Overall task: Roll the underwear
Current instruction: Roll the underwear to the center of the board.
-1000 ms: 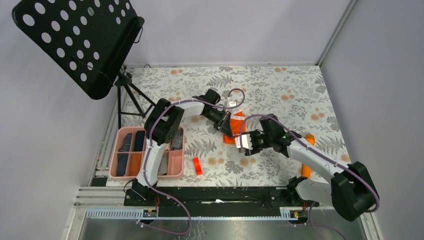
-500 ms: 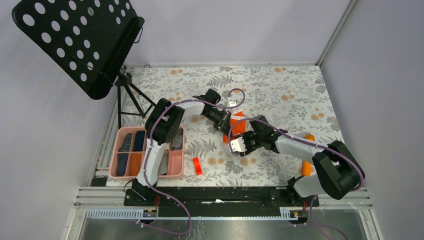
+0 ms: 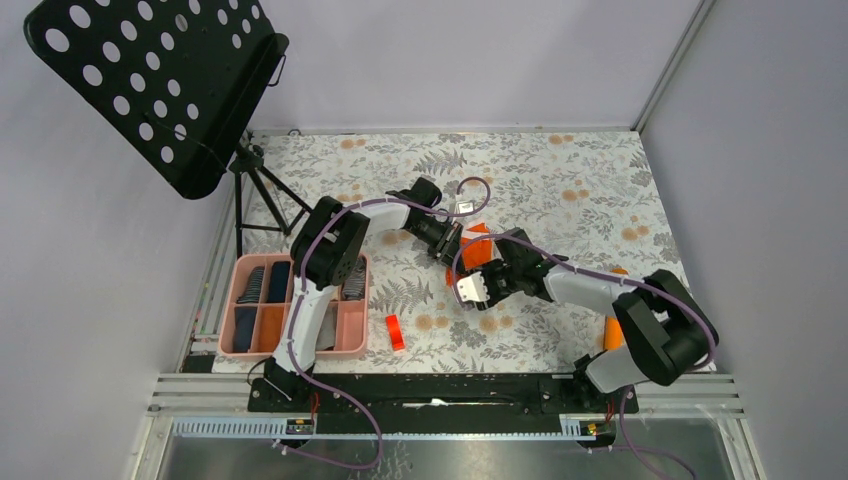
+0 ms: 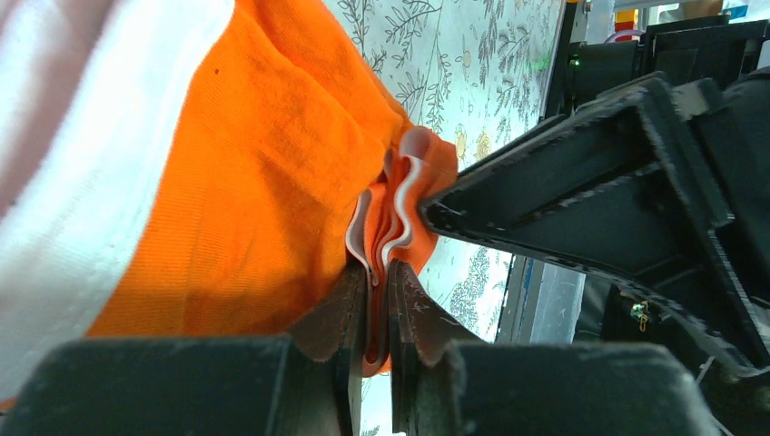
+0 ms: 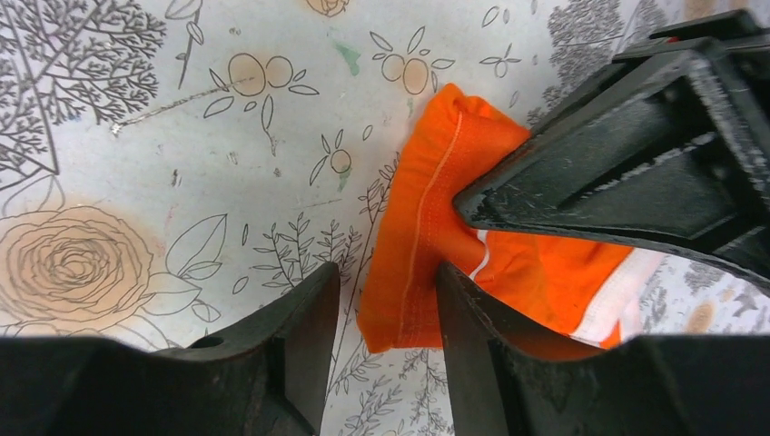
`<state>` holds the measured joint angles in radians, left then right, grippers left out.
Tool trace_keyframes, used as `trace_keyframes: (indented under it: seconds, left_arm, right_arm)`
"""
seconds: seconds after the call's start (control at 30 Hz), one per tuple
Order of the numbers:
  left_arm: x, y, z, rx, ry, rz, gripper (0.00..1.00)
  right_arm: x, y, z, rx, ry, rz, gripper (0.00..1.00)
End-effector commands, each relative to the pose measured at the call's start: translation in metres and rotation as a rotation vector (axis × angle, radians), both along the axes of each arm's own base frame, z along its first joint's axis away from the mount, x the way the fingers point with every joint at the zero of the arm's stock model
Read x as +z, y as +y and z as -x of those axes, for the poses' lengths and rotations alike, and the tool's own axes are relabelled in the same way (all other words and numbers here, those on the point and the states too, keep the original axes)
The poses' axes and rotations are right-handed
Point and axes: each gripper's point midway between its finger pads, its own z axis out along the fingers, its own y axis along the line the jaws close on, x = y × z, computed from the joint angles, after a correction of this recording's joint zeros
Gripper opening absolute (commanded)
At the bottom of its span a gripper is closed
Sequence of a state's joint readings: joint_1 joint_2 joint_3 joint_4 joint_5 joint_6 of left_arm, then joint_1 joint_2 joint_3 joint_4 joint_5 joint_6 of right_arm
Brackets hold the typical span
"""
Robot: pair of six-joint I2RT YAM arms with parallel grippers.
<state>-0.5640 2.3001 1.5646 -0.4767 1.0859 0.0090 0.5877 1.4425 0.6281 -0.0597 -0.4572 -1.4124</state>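
1. Tray with dark rolls, a red block and a music stand sit left on the flowered table. Orange underwear lies mid-table between the left gripper and the right gripper.
2. Left wrist: the left gripper pinches a bunched, white-trimmed fold of the underwear. The right gripper's black frame crowds in beside it.
3. Right wrist: the right gripper is half open, straddling the underwear's stitched corner. The left gripper covers the cloth's upper part.

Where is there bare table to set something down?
Bare floral cloth spans the far right, between the orange cloth underwear and the right wall; a near strip lies between the small red block and the right arm's base. Crowded: centre around the underwear, left by the pink divided tray.
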Motion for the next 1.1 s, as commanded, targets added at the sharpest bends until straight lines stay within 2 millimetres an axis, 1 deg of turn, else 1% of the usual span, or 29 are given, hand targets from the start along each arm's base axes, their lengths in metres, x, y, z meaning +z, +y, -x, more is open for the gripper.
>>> trace_keyframes:
  seconds: [0.0,0.07,0.17,0.2,0.23,0.3,0.37,0.4,0.43,0.5,0.53,0.6,0.63,0.67,0.73,0.8,0.87,0.93,0.97,1.03,1.07]
  left_arm:
    - [-0.037,0.006,-0.013,0.011,-0.105,-0.096,0.02]
    - [-0.035,0.006,-0.013,0.012,-0.106,-0.096,0.02]
    - [-0.028,0.008,-0.019,0.025,-0.113,-0.090,0.03]
    - [-0.023,0.008,-0.023,0.029,-0.118,-0.082,0.06]
    - [-0.016,0.009,-0.026,0.032,-0.123,-0.075,0.11]
    - [0.007,0.012,-0.035,0.034,-0.152,-0.054,0.25]
    - [0.038,0.019,-0.050,0.057,-0.206,-0.012,0.36]
    - [0.056,0.025,-0.058,0.075,-0.251,0.009,0.41]
    - [0.071,0.031,-0.068,0.101,-0.303,0.021,0.44]
    - [0.104,0.047,-0.083,0.156,-0.452,0.047,0.47]
    - [0.115,0.056,-0.088,0.186,-0.544,0.048,0.49]
    - [0.139,0.073,-0.089,0.219,-0.772,0.067,0.51]
    - [0.150,0.081,-0.086,0.223,-0.910,0.069,0.53]
    - [0.156,0.087,-0.079,0.220,-1.025,0.069,0.56]
    - [0.171,0.095,-0.056,0.133,-1.285,0.074,0.59]
    - [0.162,0.095,-0.032,0.022,-1.407,0.061,0.59]
    - [0.143,0.094,-0.010,-0.091,-1.458,0.059,0.59]
    - [0.126,0.086,0.011,-0.202,-1.481,0.076,0.59]
    - [0.118,0.078,0.021,-0.250,-1.477,0.100,0.59]
    - [0.110,0.063,0.031,-0.300,-1.444,0.153,0.60]
    - [0.107,0.055,0.031,-0.310,-1.427,0.171,0.60]
  right_arm:
    - [-0.013,0.000,-0.009,-0.010,0.004,0.047,0.50]
    - [-0.022,-0.004,-0.010,-0.025,0.020,0.077,0.47]
    - [-0.036,-0.012,-0.004,-0.036,0.070,0.130,0.34]
    - [-0.040,-0.015,0.000,-0.036,0.091,0.147,0.28]
    - [-0.043,-0.018,0.003,-0.037,0.113,0.163,0.24]
    - [-0.047,-0.024,0.015,-0.043,0.178,0.198,0.18]
    - [-0.044,-0.026,0.024,-0.060,0.259,0.216,0.13]
    - [-0.034,-0.020,0.023,-0.075,0.302,0.199,0.12]
    - [-0.027,-0.015,0.027,-0.098,0.361,0.182,0.11]
    - [-0.011,-0.006,0.033,-0.154,0.479,0.129,0.11]
    - [-0.005,-0.002,0.037,-0.196,0.553,0.107,0.10]
    - [0.003,0.004,0.045,-0.238,0.667,0.088,0.10]
    - [0.005,0.005,0.049,-0.256,0.721,0.084,0.10]
    - [0.005,0.005,0.052,-0.274,0.775,0.086,0.10]
    - [0.004,0.004,0.053,-0.322,0.869,0.086,0.10]
    - [0.004,0.003,0.049,-0.375,0.968,0.067,0.10]
    - [0.004,0.003,0.038,-0.427,1.057,0.042,0.10]
    - [0.001,0.001,0.025,-0.482,1.133,0.020,0.10]
    - [0.002,-0.001,0.015,-0.510,1.153,-0.008,0.10]
    - [0.001,-0.006,0.005,-0.545,1.179,-0.037,0.10]
    - [0.001,-0.008,0.001,-0.557,1.184,-0.046,0.10]
